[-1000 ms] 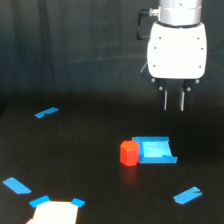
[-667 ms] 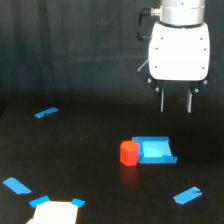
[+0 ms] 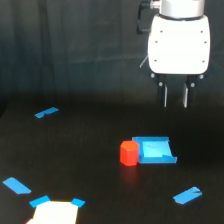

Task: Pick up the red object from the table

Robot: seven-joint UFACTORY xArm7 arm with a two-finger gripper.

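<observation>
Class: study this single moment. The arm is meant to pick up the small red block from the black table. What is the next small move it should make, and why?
Probably shift the hand toward the exterior view's left, then lower it. Its two fingers are apart and hang well above the black matte table, over the blue square patch rather than the small red faceted block beside it.

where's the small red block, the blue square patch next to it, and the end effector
small red-orange faceted block [image 3: 129, 152], exterior view, middle of its front face
light blue square patch [image 3: 156, 150], exterior view, centre of its flat top
white-bodied end effector with two dark fingers [image 3: 175, 96], exterior view, midway between the fingertips
</observation>
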